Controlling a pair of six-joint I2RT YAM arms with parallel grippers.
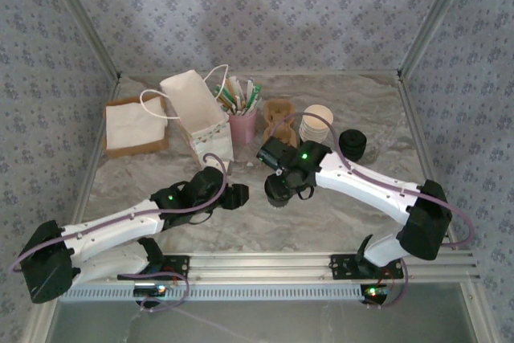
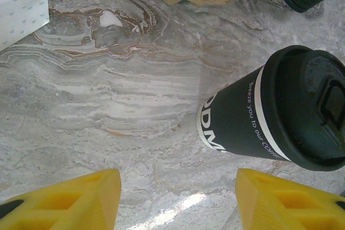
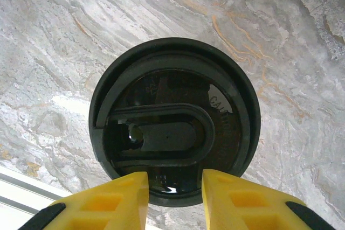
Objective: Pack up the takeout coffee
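Observation:
The takeout coffee [image 2: 242, 117] is a dark cup with a white band and white lettering, closed by a round black lid [image 3: 175, 122]. It stands on the marble table [image 1: 241, 230] between the two arms, where it shows as a dark cup [image 1: 279, 190]. My right gripper [image 3: 175, 197] hangs straight over the lid. Its yellow fingers [image 3: 108, 203] stand a narrow gap apart over the lid's near rim, with nothing between them. Low to the left of the cup, my left gripper [image 2: 178, 197] is open and points at bare marble. The cup lies ahead and to its right.
A white paper bag [image 1: 199, 114] stands behind the left gripper, a pink holder [image 1: 242, 124] of utensils beside it. Further right are a brown pulp carrier [image 1: 278, 116], a stack of cream cups [image 1: 316, 124] and black lids [image 1: 352, 144]. A brown tray of napkins [image 1: 135, 126] lies far left.

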